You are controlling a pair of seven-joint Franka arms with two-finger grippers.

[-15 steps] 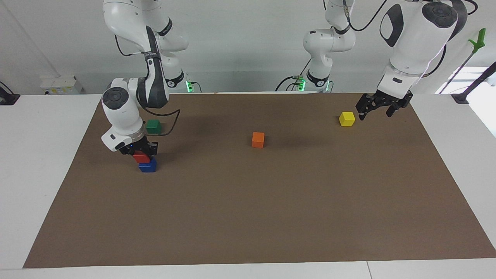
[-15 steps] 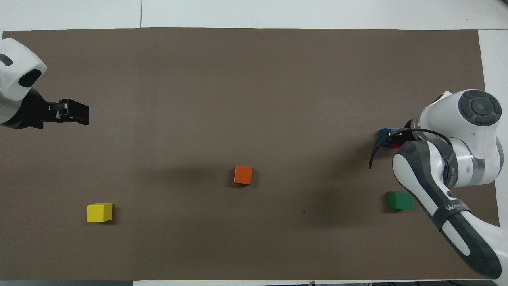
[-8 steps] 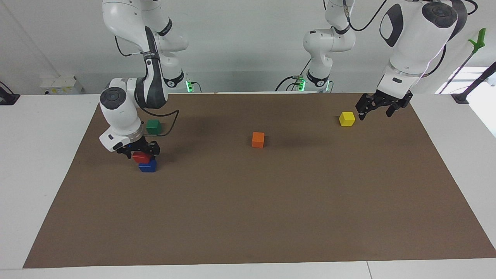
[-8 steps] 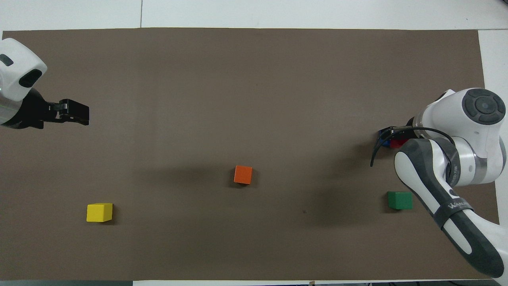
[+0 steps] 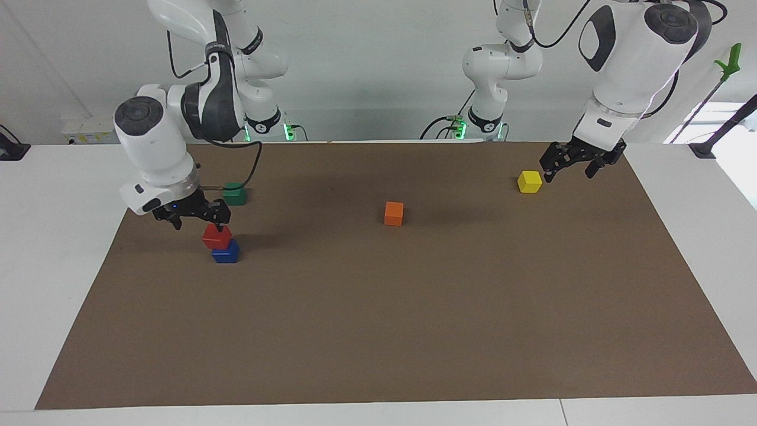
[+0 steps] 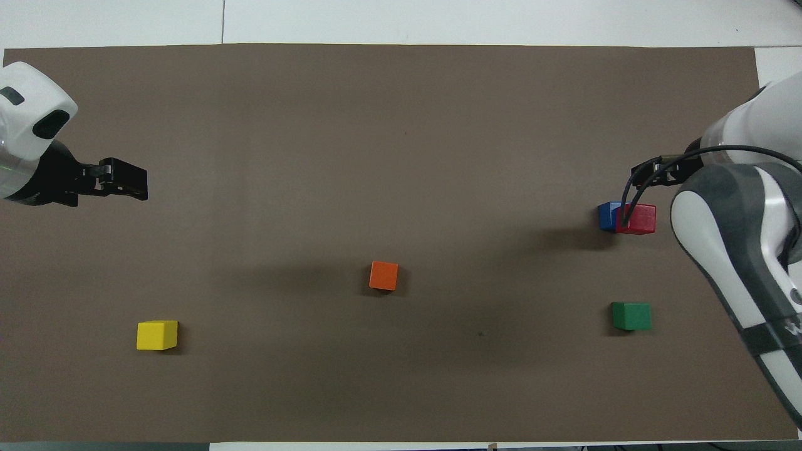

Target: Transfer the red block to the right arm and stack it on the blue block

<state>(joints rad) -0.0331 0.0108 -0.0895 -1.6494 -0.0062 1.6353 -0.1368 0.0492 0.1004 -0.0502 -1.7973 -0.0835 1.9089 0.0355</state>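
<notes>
The right gripper (image 5: 193, 216) hangs with its fingers apart, just above the red block (image 5: 216, 236), which sits below it on the blue block (image 5: 225, 253), while the left gripper (image 5: 576, 164) waits.

The red block (image 5: 217, 236) is resting on the blue block (image 5: 226, 254), toward the right arm's end of the mat (image 5: 378, 331). The green block (image 5: 235, 193) is lying nearer the robots than that stack. The orange block (image 5: 394, 213) is sitting mid-mat, and the yellow block (image 5: 529, 181) is placed toward the left arm's end.
</notes>
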